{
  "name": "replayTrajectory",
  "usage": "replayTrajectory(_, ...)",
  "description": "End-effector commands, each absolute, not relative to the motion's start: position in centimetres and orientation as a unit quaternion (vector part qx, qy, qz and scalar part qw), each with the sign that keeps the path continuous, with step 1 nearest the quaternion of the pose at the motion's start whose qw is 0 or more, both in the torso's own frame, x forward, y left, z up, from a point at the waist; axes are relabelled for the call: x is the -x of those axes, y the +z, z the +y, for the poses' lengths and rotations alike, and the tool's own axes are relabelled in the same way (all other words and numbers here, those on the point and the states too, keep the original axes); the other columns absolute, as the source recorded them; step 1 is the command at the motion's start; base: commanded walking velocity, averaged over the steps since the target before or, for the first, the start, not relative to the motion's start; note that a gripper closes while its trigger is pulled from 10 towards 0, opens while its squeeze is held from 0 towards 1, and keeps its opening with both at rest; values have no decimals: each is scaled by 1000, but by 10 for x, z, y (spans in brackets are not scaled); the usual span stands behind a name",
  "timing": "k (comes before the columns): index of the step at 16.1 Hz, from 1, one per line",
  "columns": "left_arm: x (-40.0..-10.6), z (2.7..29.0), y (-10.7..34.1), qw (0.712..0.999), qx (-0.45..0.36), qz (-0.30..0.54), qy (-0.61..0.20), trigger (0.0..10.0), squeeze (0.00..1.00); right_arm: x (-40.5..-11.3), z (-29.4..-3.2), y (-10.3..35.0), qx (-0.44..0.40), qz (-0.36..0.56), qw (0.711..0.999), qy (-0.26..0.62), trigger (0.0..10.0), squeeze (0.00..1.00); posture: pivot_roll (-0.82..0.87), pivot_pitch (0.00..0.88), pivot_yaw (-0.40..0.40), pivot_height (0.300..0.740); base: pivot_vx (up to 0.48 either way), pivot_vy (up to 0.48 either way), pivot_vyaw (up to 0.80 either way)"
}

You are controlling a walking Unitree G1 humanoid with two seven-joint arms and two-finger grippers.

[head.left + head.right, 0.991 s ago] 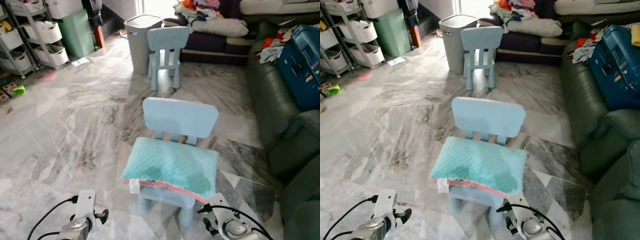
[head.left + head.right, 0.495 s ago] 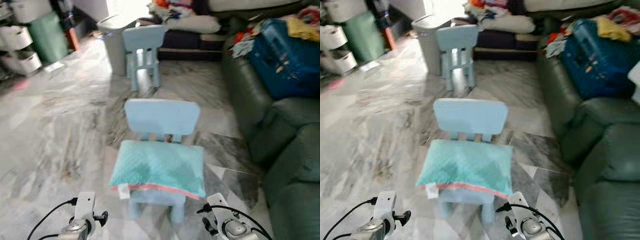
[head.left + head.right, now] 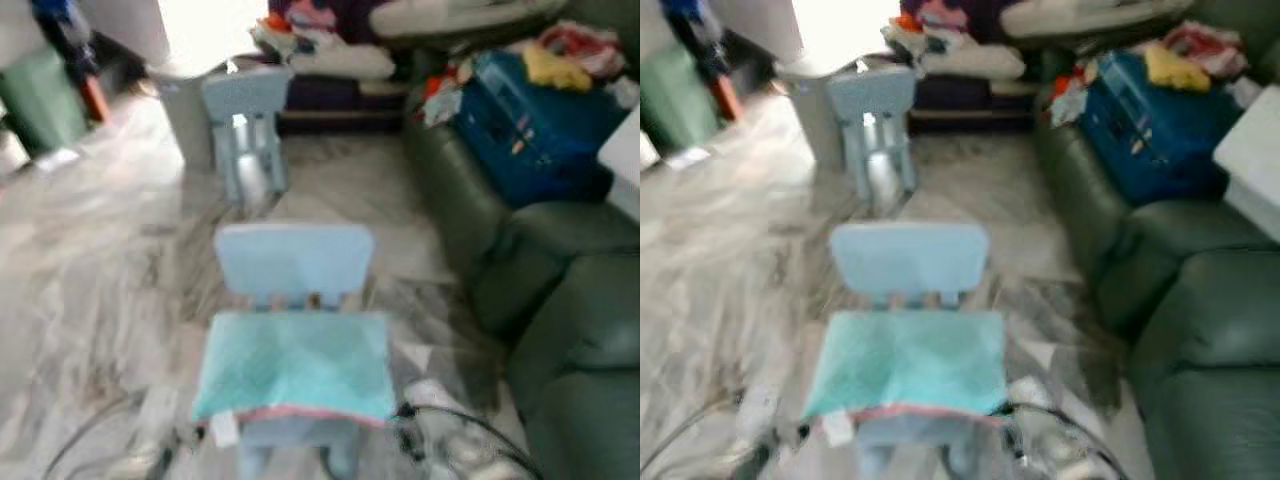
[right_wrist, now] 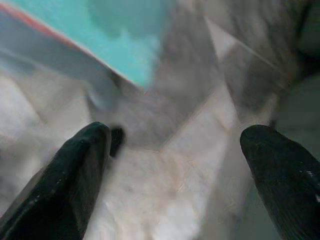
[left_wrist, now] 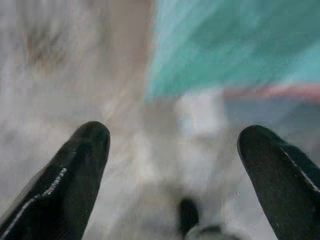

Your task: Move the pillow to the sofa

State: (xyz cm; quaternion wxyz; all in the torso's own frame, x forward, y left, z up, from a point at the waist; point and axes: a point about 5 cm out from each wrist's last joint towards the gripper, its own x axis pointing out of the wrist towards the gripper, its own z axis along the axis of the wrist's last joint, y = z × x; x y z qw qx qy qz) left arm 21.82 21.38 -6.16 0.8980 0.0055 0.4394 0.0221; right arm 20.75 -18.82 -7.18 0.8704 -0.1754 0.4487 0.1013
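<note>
Teal pillow (image 3: 295, 365) with a pink edge lies flat on the seat of the small light-blue chair (image 3: 293, 262), not yet touched, w/ its white tag hanging at the front corner. Compared w/ the pictures of 1 s ago, the whole view is shifted and blurred: the chair and pillow now sit a little more to the left and the dark green sofa (image 3: 560, 330) takes more of the right side, so it is the camera that moved, not the things. In my judgement the robot is walking or turning to line up w/ the chair, i.e. approach phase, grasp not begun. Left gripper (image 5: 175, 165) has its fingers spread wide, nothing between them, near the pillow's front corner; right gripper (image 4: 175, 170) is also spread and empty, by the other corner. Beyond stand a second chair (image 3: 243, 128), a grey bin (image 3: 185, 100) and a blue suitcase (image 3: 535, 125) on the sofa.
</note>
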Motion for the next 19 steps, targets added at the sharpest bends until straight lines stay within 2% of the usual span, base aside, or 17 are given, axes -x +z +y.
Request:
replayTrajectory(1, -202, 224, -69, 887, -7, 461, 35, 10000, 0, -210, -182, -71, 169, 446, 872, 108, 10000, 0, -112, 0, 17, 740, 0, 0, 0)
replayTrajectory(11, -200, 227, -70, 883, -23, 467, 45, 10000, 0, -207, -182, -73, 155, 455, 870, 107, 10000, 0, -111, 0, 13, 740, 0, 0, 0)
replayTrajectory(19, -172, 245, -78, 869, -34, 490, 62, 10000, 0, -202, -185, -75, 166, 459, 866, 107, 10000, 0, -99, 0, -1, 740, 0, 0, 0)
